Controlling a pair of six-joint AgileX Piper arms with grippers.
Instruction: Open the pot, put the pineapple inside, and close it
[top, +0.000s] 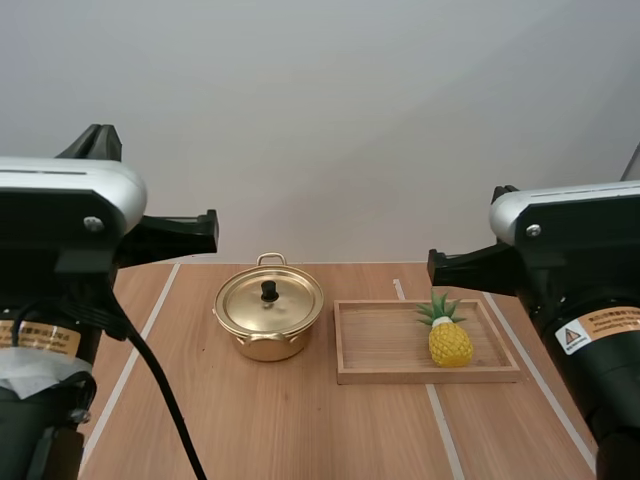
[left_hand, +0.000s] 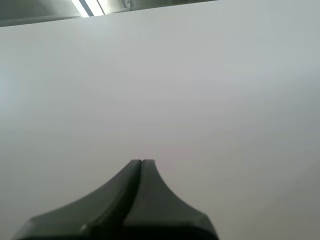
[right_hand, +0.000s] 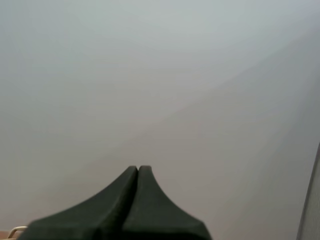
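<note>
A small gold pot (top: 268, 318) stands on the wooden table, its lid (top: 269, 301) with a black knob resting on it. To its right lies a wooden tray (top: 385, 372), and a yellow pineapple (top: 449, 336) with a green crown sits at the tray's right end. My left gripper (left_hand: 141, 162) is shut, its fingers together as one dark wedge held high and aimed at the plain wall. My right gripper (right_hand: 138, 168) is likewise shut on nothing, raised well above the tray. In the high view both arms hang at the sides, far above the objects.
Pale tape lines (top: 135, 355) run along the table on the left, and more run by the tray. Bare tabletop (top: 300, 430) lies in front of the pot and tray. A plain grey wall stands behind.
</note>
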